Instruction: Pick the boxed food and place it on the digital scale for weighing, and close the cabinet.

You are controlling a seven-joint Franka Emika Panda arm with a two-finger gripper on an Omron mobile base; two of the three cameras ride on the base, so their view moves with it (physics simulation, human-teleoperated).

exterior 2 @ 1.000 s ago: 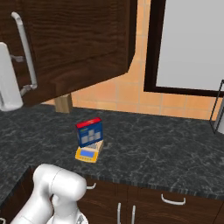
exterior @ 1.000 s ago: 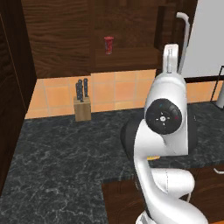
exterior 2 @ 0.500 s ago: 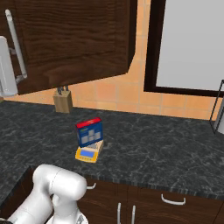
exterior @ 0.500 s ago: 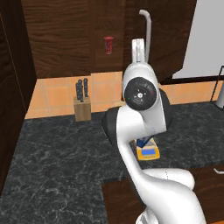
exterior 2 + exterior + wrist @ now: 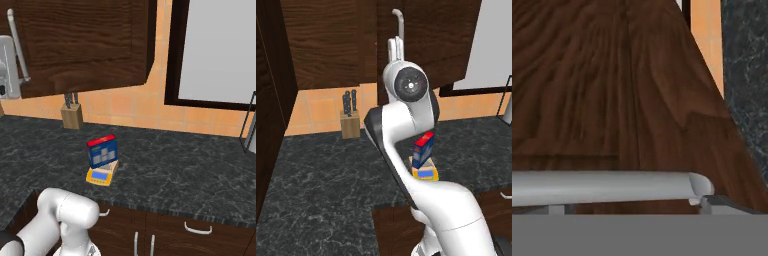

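The boxed food stands upright on the yellow digital scale on the dark counter, with nothing touching it. My gripper is raised far above it, against the cabinet door beside its slim silver handle. The jaws stand open and hold nothing. The door still hangs partly swung out from the cabinet. The hand view is pressed close to the door's wood grain, with the handle running across its lower part.
A wooden knife block stands at the tiled back wall, left of the scale. A dark cabinet side rises at the far left. A window lies to the right and drawer fronts below the counter's edge.
The arm has swung leftward and pushed the door further towards shut. The door now covers the red cup on the shelf. The box and scale have not moved.
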